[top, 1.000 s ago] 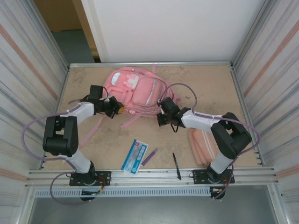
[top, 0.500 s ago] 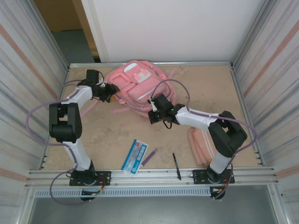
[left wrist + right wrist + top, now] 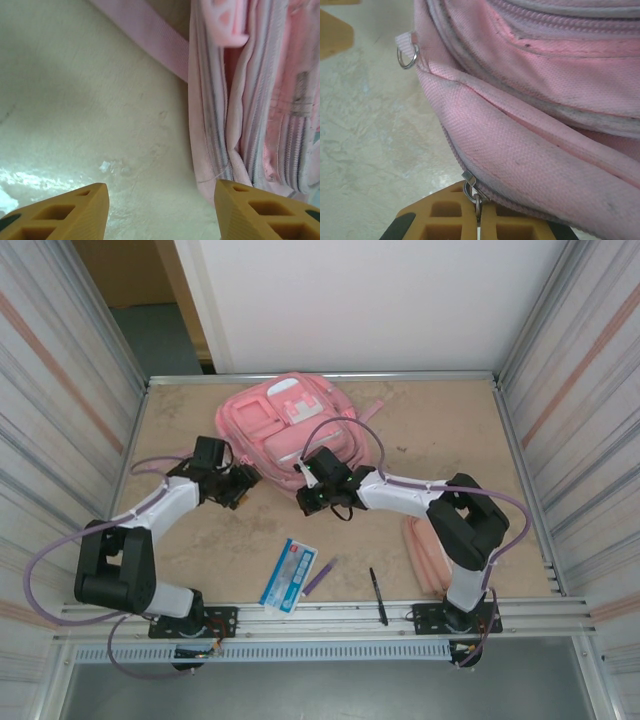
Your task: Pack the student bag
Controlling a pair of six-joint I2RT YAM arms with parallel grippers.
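Your right hand [image 3: 479, 220] is closed tight on the zip pull [image 3: 472, 189] at the near edge of the student bag [image 3: 290, 425], lying far-centre on the bench [image 3: 430, 430]; pull along the teeth while your open, empty left hand [image 3: 160, 192] moves clear beside the bag

The left gripper [image 3: 159, 201] has let go and opened. The student bag [image 3: 285, 425] has turned a bit, it seems, and the right gripper [image 3: 310, 496] has slid left.
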